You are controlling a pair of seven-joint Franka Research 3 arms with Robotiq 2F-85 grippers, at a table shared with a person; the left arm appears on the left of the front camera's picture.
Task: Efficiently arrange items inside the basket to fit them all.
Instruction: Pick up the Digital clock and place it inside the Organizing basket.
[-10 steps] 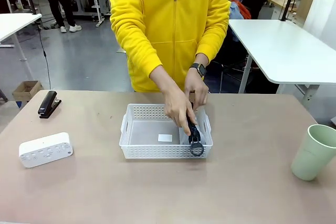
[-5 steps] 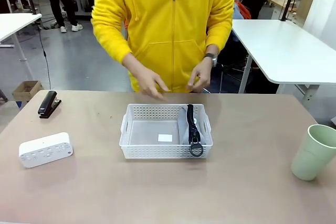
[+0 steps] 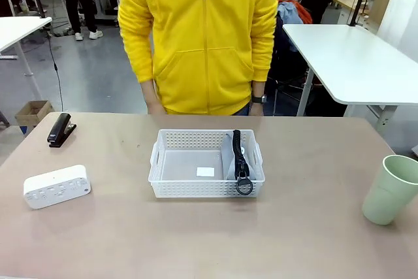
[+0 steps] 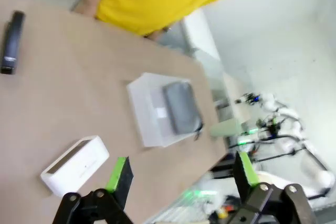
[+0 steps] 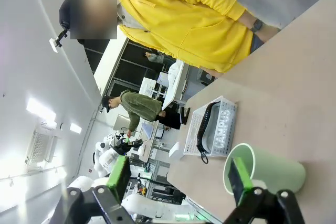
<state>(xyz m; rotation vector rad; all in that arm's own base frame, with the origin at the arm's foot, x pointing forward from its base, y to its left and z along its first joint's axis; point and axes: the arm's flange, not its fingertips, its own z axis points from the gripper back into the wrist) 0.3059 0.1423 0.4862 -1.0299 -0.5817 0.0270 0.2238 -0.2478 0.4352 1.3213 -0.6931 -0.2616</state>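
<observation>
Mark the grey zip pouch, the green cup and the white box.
grey zip pouch [image 3: 228,158], front view, on its grey fabric side.
green cup [image 3: 390,193], front view, on the middle of its outer wall.
white box [image 3: 57,190], front view, on its long side facing the camera.

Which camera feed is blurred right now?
Left wrist view: soft throughout, the white lattice plastic basket and grey zip pouch smeared. Front view: sharp, evenly lit, soft shadows. Right wrist view: crisp on the pale green plastic cup, rolled sideways, ceiling lights glaring.
</observation>
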